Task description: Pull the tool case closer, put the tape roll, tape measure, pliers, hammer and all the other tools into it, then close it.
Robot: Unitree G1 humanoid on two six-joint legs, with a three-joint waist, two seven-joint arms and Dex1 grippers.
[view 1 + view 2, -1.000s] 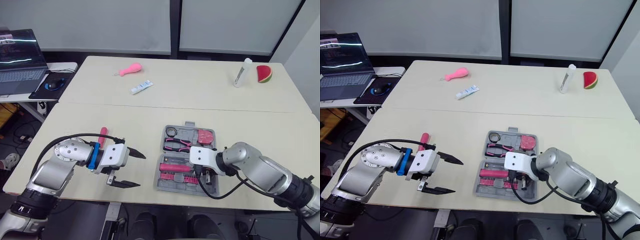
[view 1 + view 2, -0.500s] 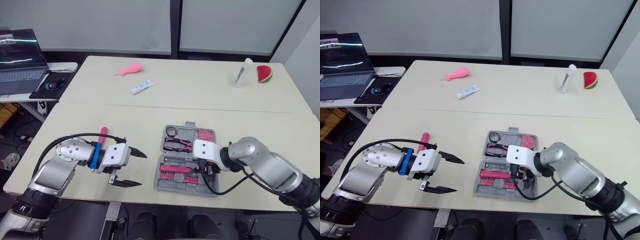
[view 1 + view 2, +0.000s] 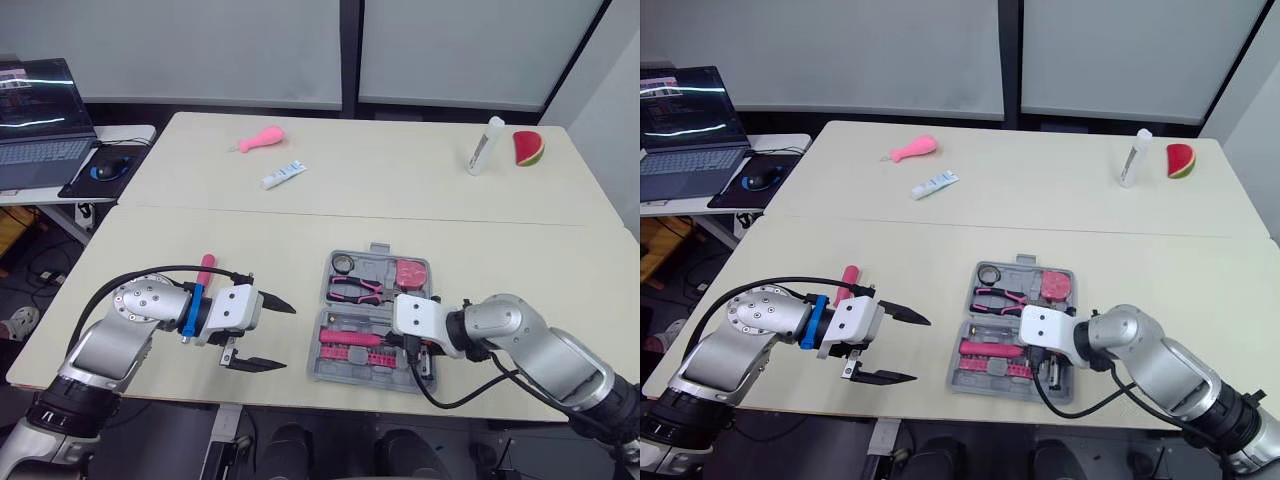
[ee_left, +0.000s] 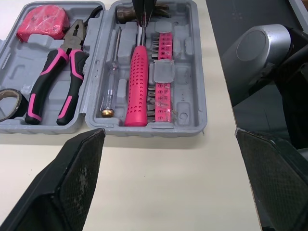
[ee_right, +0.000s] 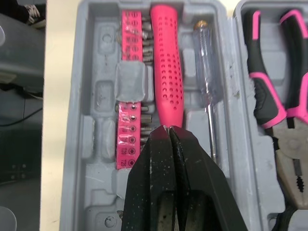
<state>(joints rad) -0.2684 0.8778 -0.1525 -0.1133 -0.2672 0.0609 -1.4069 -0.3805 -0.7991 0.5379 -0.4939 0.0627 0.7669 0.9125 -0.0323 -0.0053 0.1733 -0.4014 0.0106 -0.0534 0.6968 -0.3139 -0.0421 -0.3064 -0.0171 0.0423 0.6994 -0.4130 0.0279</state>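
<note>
Open tool case [image 4: 185,103] in the lower centre of the left eye view, near the front edge of the bench [image 3: 480,250], both halves laid flat, hinge running left to right across the frame. In the upper half: tape roll [image 4: 9,101], pliers [image 4: 53,82], tape measure [image 4: 41,29]. In the lower half: hammer [image 5: 166,77], clear-handled screwdriver [image 4: 111,72], strip of pink bits [image 4: 163,77].

Right gripper [image 5: 169,130] over that lower half, fingers pressed together with nothing between them, tips just at the pink hammer handle. Cannot tell whether touching.

Left gripper [image 3: 288,339] at lower left, fingers spread wide and empty, pointing rightward at the case, bare bench between.

One pink-handled tool [image 3: 206,268] out on the bench at the left of the frame, just above the left gripper's wrist and partly hidden by it; kind not clear. Long axis up and down the frame, across the line of the left gripper's fingers. Well left of the case and far from the right gripper, so probably a job for the left arm: would need to draw back and turn toward the handle before closing on it. Shutting the case judged to come only after that.
</note>
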